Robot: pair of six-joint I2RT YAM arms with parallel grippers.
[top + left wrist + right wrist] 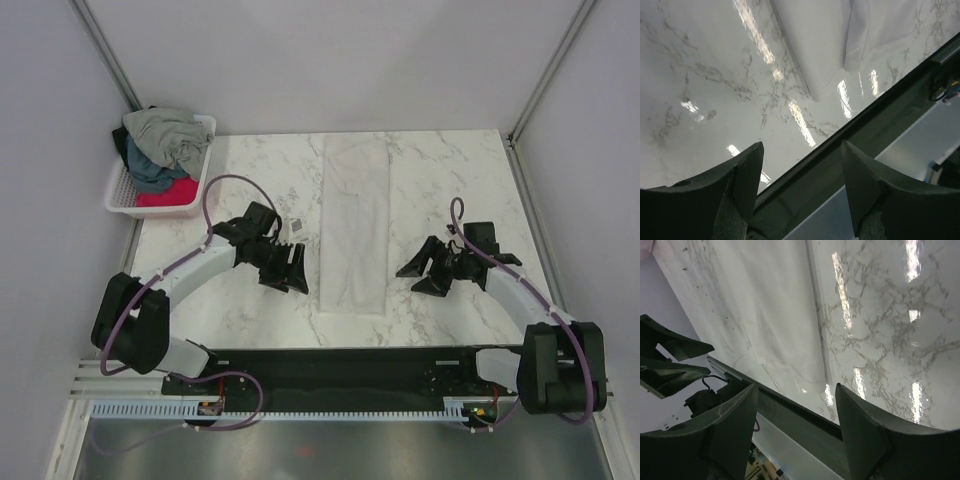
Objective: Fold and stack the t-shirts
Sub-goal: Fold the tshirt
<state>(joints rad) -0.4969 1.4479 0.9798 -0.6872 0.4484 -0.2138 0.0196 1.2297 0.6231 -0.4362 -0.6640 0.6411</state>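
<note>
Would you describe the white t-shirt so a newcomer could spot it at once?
On the marble table, between the left gripper and right gripper, lies the white t-shirt, a long narrow strip. The other shirts are coloured and heaped in the corner basket.

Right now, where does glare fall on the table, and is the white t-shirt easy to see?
Top external: even light, but the white t-shirt is faint against the marble table. Left wrist: bright streaks on the marble beside the shirt's end. Right wrist: streaks on the bare marble, none on the shirt.
</note>
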